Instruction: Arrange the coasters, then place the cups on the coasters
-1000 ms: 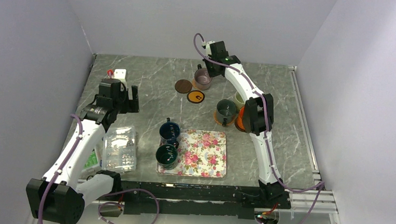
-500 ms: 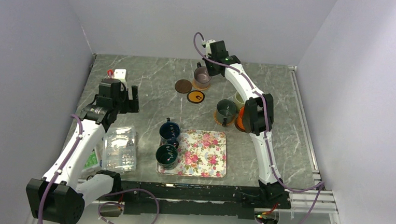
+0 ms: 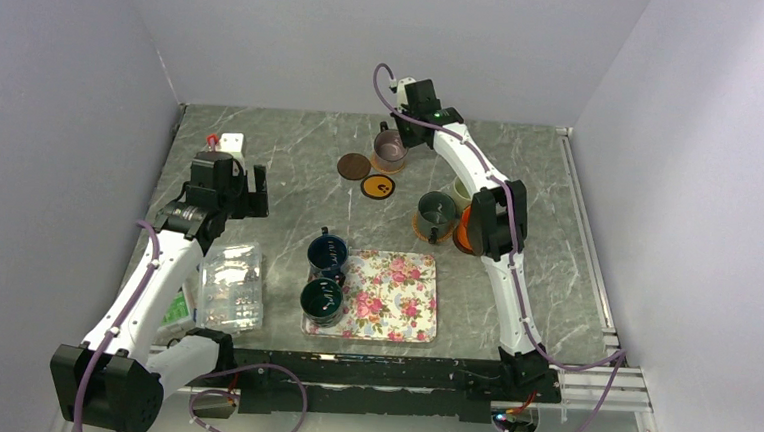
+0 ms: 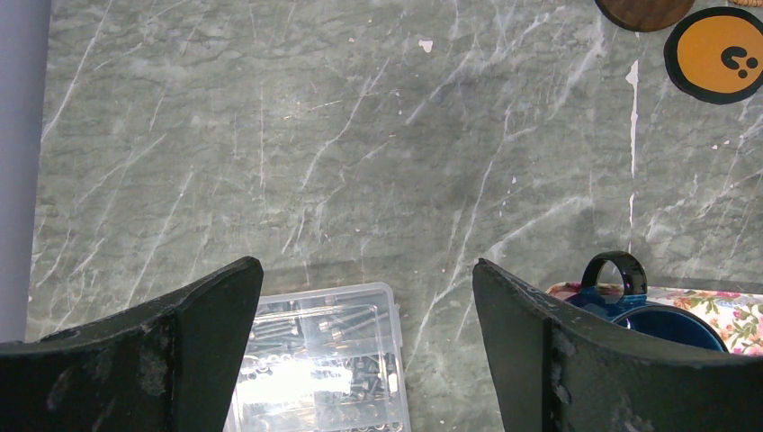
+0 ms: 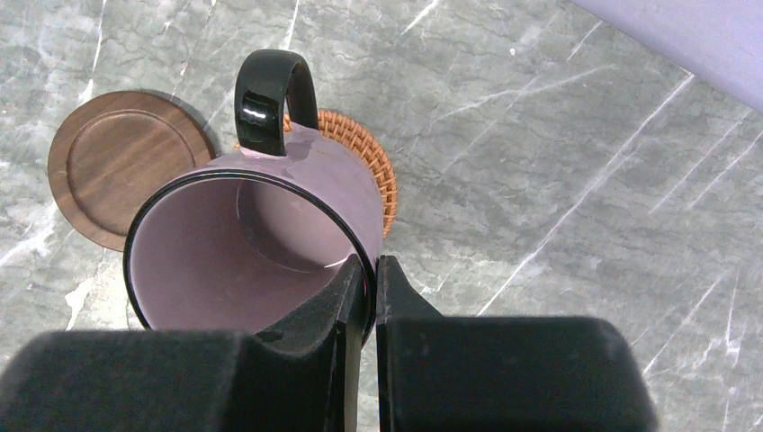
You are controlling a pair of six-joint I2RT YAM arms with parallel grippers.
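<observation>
Right fingers (image 5: 346,301): pinched on mauve cup (image 5: 225,243) rim, over woven coaster (image 5: 364,157). Left fingers (image 4: 211,310): wide apart, empty, above desk (image 4: 315,162).

A flowered tray (image 3: 393,297) lies toward the near edge of the grey marbled table (image 3: 291,160). To its left, not touching it, sits a clear plastic box (image 3: 231,287) with small metal bits inside. At the far left is a small white block (image 3: 231,142), too small to make out.
</observation>
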